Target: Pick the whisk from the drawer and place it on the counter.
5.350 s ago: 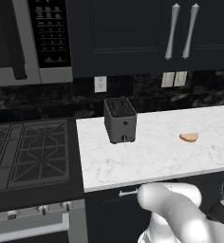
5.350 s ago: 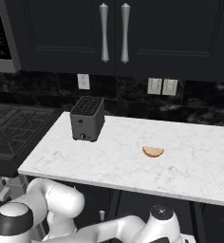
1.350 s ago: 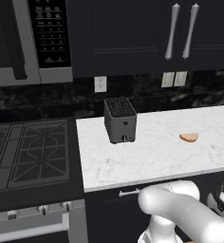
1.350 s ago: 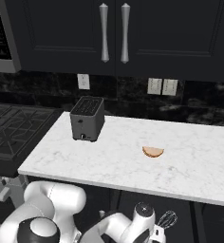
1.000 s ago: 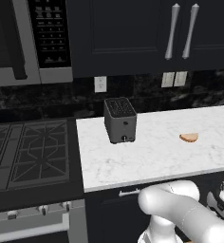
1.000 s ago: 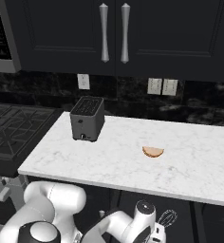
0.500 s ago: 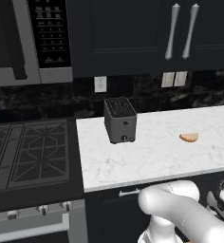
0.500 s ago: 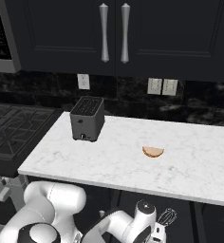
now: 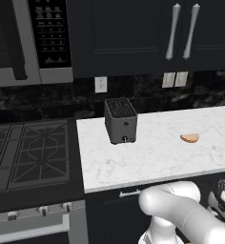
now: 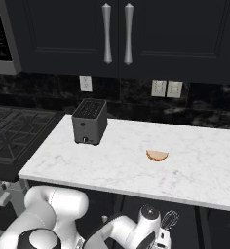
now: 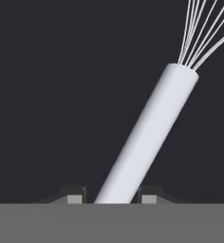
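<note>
Kitchen: you are looking at dark navy cabinets over a black backsplash, with a gas stove (image 9: 28, 152) standing left of the worktop.
Worktop: white marble slab (image 9: 152, 157) is running from the stove toward the right edge of both base views.
Toaster: dark two-slot toaster (image 9: 120, 120) is standing upright near the worktop's back left corner.
Bread piece: tan half-round piece (image 10: 157, 155) is lying flat on the worktop, well apart from the toaster, to its right.
Cupboard doors: two long vertical silver handles (image 10: 117, 33) are hanging side by side above the worktop.
Drawer: you are seeing a slim silver bar handle (image 9: 129, 193) on the dark front just under the worktop's edge; whether the drawer is open cannot be told.
Whisk: silver wire head (image 10: 169, 220) is showing below the worktop's front edge, just beside the white wrist in the right base view. In the hand view its pale handle (image 11: 147, 137) is slanting up to the right, with thin wires fanning out at the top.
Tool: tool (image 11: 113, 197) is open around the whisk's handle, one finger tip (image 11: 75, 198) standing clear on each side of its lower end.
</note>
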You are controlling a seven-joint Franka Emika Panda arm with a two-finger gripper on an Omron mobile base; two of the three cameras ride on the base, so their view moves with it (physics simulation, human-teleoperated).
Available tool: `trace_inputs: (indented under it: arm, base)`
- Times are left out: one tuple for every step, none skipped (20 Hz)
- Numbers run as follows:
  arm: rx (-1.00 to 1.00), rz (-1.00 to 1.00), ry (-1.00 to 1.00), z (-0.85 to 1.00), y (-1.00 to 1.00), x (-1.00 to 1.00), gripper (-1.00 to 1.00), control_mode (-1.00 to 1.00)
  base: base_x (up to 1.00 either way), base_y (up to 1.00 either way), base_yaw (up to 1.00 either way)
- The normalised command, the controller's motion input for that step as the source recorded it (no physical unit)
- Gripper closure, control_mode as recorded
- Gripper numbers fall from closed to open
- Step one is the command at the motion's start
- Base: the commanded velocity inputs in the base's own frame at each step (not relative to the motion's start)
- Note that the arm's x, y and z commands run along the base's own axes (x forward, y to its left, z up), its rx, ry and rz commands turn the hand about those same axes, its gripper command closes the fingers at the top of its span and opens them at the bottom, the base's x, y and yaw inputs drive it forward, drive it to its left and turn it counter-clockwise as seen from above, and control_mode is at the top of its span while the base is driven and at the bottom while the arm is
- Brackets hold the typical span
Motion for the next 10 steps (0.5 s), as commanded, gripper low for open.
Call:
trace_inputs:
  arm:
    - [-0.03, 0.00, -0.10, 0.41, -0.16, -0.29, 1.00, -1.00]
    - [-0.04, -0.04, -0.05, 0.67, -0.07, -0.14, 1.00, -1.00]
    - [-0.03, -0.09, -0.03, 0.89, -0.18, -0.39, 1.00, -1.00]
    - [-0.02, -0.06, -0.05, 0.85, -0.41, -0.70, 1.00, -1.00]
    - [0.00, -0.04, -0.05, 0.89, -0.49, -0.76, 1.00, -1.00]
    - [0.00, -0.05, -0.02, 0.93, -0.46, -0.69, 1.00, -1.00]
    - [0.00, -0.05, 0.00, 0.87, -0.39, -0.71, 1.00, -1.00]
    - [-0.04, -0.05, 0.00, 0.63, -0.29, -0.85, 1.00, -1.00]
    - [-0.06, -0.05, 0.00, 0.21, -0.21, -1.00, 1.00, -1.00]
    - [-0.05, -0.04, 0.00, 0.09, -0.22, -1.00, 1.00, -1.00]
  base:
    - [0.00, 0.00, 0.00]
    - [0.00, 0.00, 0.00]
    - [0.00, 0.00, 0.00]
    - [0.00, 0.00, 0.00]
    - [0.00, 0.00, 0.00]
    - [0.00, 0.00, 0.00]
    - [0.00, 0.00, 0.00]
    - [0.00, 0.00, 0.00]
    - [0.00, 0.00, 0.00]
    - [0.00, 0.00, 0.00]
